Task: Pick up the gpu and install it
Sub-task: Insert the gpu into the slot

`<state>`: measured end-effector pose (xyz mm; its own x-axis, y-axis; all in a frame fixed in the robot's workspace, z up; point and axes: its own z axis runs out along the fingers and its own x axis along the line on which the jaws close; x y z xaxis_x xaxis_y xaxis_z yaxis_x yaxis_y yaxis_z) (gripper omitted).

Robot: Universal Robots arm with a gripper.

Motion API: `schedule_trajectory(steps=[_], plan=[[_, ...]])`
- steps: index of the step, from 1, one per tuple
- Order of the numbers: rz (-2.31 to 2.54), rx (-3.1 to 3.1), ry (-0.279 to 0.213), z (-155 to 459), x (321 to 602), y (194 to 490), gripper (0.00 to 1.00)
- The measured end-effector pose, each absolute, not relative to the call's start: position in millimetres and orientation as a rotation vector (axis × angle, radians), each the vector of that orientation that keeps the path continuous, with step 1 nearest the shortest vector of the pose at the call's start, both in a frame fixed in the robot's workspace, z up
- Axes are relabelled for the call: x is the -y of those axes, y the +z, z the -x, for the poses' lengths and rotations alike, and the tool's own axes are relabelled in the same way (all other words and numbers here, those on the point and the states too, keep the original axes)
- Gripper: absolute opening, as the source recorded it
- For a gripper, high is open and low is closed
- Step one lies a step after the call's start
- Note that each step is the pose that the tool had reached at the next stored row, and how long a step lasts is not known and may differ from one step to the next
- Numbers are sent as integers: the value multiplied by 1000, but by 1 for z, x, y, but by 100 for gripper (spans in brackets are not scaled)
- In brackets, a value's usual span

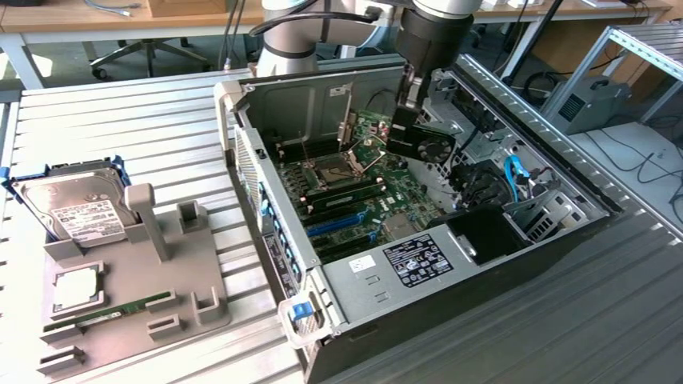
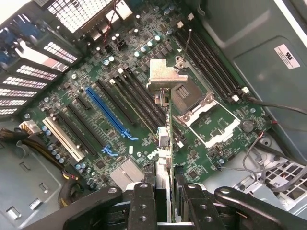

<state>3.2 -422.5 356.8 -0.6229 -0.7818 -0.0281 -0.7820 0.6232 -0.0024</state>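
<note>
The gpu [image 1: 420,142], a black card with a round fan, hangs upright over the open computer case [image 1: 427,264], above the green motherboard [image 1: 369,172]. My gripper [image 1: 410,102] is shut on its upper edge. In the wrist view the gpu [image 2: 165,134] appears edge-on between my fingers [image 2: 144,206], and its silvery bracket [image 2: 165,76] points away from the camera. It hovers near the CPU socket [image 2: 201,108], apart from the blue expansion slot [image 2: 109,112]. That blue slot [image 1: 336,224] lies nearer the case rear in the exterior view.
On the exterior view's left a grey fixture [image 1: 139,272] holds a silver hard drive [image 1: 75,206] and a green memory stick [image 1: 117,308]. Black memory slots [image 2: 206,62], cables [image 2: 268,105] and a blue cable [image 1: 513,176] crowd the case interior. The slatted metal table [image 1: 128,128] surrounds it.
</note>
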Motion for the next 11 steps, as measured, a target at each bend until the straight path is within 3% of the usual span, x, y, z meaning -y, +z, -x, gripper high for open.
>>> schedule_trajectory(steps=[11], plan=[[1429,-2768,17,-3,423,357,27]])
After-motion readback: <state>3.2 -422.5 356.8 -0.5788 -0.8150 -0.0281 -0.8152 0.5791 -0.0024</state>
